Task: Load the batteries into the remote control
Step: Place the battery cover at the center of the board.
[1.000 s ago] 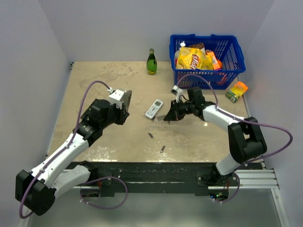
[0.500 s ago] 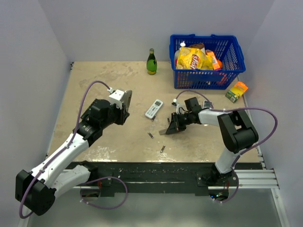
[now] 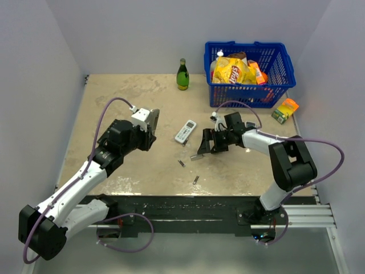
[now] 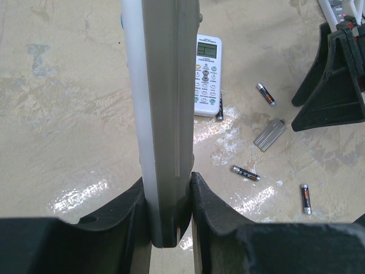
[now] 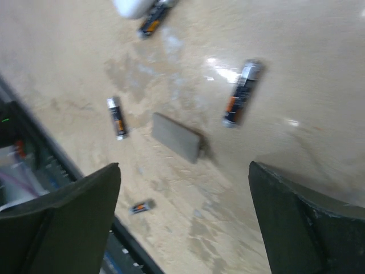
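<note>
My left gripper [image 4: 170, 188] is shut on the remote control [image 4: 162, 85], holding it on edge with the grey back to the right and the white face to the left; from above the gripper [image 3: 146, 127] is left of centre with the remote control [image 3: 150, 118] above it. Several batteries lie loose: [image 4: 266, 94], [image 4: 245, 173], [image 4: 305, 198]. My right gripper [image 3: 210, 144] stands open over the table. Under it lie a flat grey cover [image 5: 178, 137] and batteries [image 5: 242, 100], [image 5: 116, 117]. Nothing sits between its fingers [image 5: 183, 171].
Another white remote [image 3: 185, 131] lies face up mid-table, a battery [image 4: 220, 108] against it. A blue basket [image 3: 225, 94] of snack bags stands at the back right, a green bottle [image 3: 182, 75] to its left, a small orange and green box [image 3: 285, 110] to its right.
My right gripper dipped toward the table's front, then opened wide; the grey cover now lies on the table beneath it. The left arm and its remote control have not moved.
</note>
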Available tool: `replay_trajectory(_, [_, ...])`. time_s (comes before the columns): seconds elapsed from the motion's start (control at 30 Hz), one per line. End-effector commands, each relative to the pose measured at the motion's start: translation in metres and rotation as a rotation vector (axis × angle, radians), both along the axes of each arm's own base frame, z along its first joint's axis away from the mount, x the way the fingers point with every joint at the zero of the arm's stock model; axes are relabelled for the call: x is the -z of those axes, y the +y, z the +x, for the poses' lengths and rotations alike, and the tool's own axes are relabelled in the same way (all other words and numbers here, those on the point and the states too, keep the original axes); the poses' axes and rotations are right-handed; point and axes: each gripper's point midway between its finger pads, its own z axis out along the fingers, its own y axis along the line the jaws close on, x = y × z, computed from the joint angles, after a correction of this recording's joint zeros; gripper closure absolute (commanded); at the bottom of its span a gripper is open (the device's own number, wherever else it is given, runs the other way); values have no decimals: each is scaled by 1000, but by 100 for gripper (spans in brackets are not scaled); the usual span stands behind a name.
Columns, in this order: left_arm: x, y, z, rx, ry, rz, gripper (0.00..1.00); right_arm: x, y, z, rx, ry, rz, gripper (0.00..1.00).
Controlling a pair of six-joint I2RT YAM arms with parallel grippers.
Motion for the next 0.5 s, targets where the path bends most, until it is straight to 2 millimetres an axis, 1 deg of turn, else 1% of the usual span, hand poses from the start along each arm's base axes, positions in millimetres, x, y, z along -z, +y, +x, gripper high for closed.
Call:
replay_trajectory(0.0, [-24,-5,6,0,-52,-49,100,11,-45,14,130,-54,-252,2])
replay_trajectory(0.07, [-24,-4,6,-2,-54,-48,100,-3,-54,22,180,-117,-287,2])
replay_trajectory(0.1, [-27,-4,6,-2,-61,-51,100,-8,-55,23,192,-138,-288,2])
replay_trajectory(0.13, [-27,-3,5,-4,-64,-53,100,-25,-55,27,207,-189,-269,2])
replay_trajectory(0.2, [-32,-3,5,-3,-81,-62,100,-39,-55,31,219,-246,-248,2])
replay_trajectory(0.23, [-32,-3,4,-3,-83,-65,100,-57,-54,33,228,-303,-225,2])
replay_trajectory(0.3, [-40,-5,2,11,-109,-88,100,-71,-52,33,225,-349,-220,2])
replay_trajectory(0.33, [-40,-5,1,14,-113,-96,100,-75,-50,31,208,-364,-221,2])
replay_trajectory(0.37, [-46,-5,-1,16,-132,-111,100,-82,-43,26,183,-384,-214,2])
replay_trajectory(0.4, [-50,-6,-1,18,-151,-122,100,-88,-41,27,178,-405,-222,2])
replay_trajectory(0.43, [-49,-3,-1,10,-155,-117,100,-90,-38,26,171,-412,-235,2])
replay_trajectory(0.47, [-56,0,-3,-1,-179,-120,100,-88,-29,17,131,-412,-253,2])
